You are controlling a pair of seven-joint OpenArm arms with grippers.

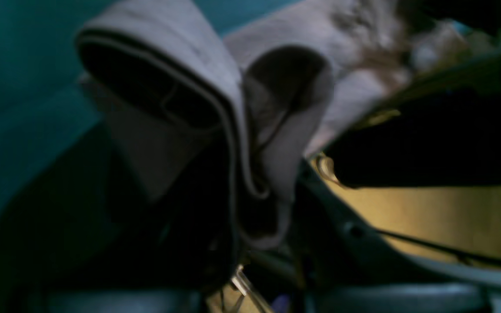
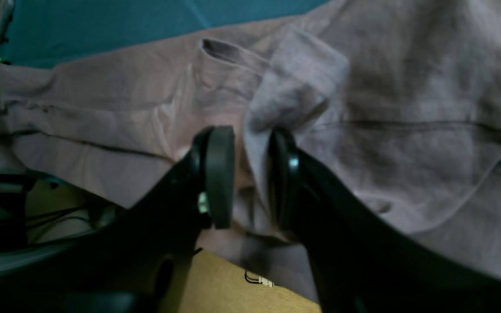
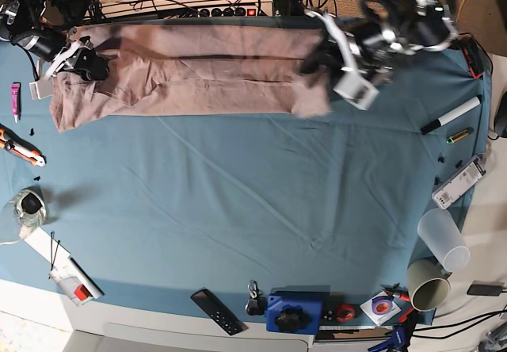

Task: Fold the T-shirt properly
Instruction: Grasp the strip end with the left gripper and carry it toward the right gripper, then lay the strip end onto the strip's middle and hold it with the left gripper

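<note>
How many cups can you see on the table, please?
2, both near the table's lower right corner in the base view: a translucent white cup and a beige cup just below it, both lying tipped. None appear hidden.

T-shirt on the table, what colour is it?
Plain dusty pink-brown T-shirt, no print; it shows best in the base view.

Base overhead, far – wrists close, sharing T-shirt (image 3: 182,70).
</note>
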